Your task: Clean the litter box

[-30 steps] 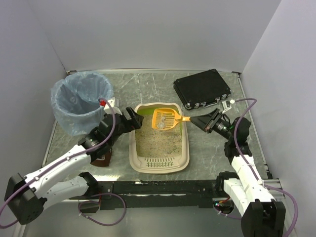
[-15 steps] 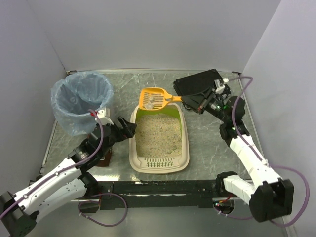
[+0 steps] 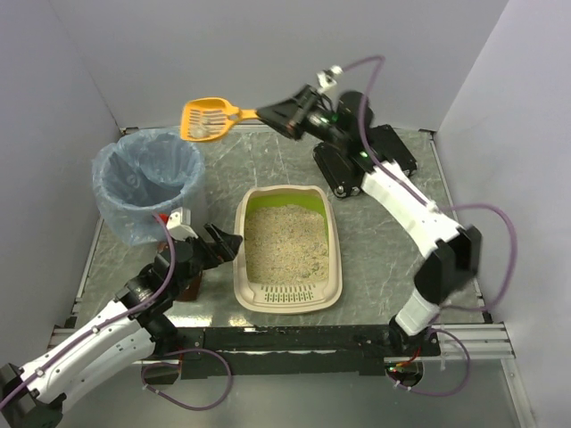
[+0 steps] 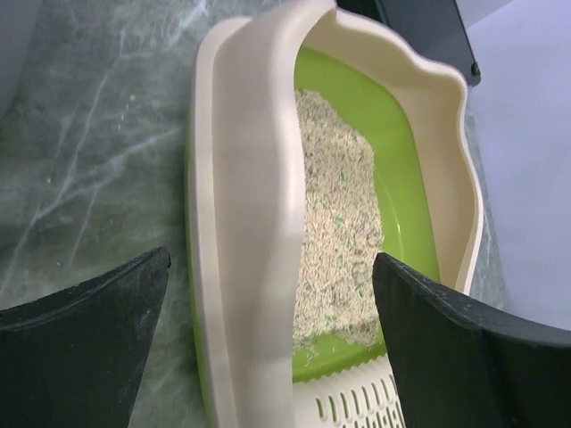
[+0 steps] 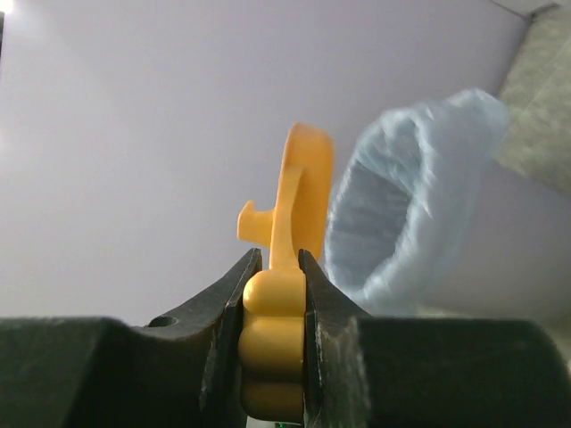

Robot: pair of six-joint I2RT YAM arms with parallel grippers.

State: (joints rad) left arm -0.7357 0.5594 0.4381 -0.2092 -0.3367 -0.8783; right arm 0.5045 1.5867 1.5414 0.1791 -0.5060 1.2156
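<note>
Right hand [image 3: 267, 113] clenched, left hand [image 3: 228, 242] splayed

Scoop [image 3: 203, 119]: formerly over the litter box [image 3: 334, 260], then at its far end; now raised at the far rim of the bin [image 3: 114, 212].
Right gripper [image 3: 265, 113]: swung far-left with it, clamped on the handle throughout.
Left gripper [image 3: 225, 242]: drawn back nearward along the box's left rim, fingers spread.

Litter box [image 4: 259, 178] — grille end in frame

no readable text, no labels, no numbers
</note>
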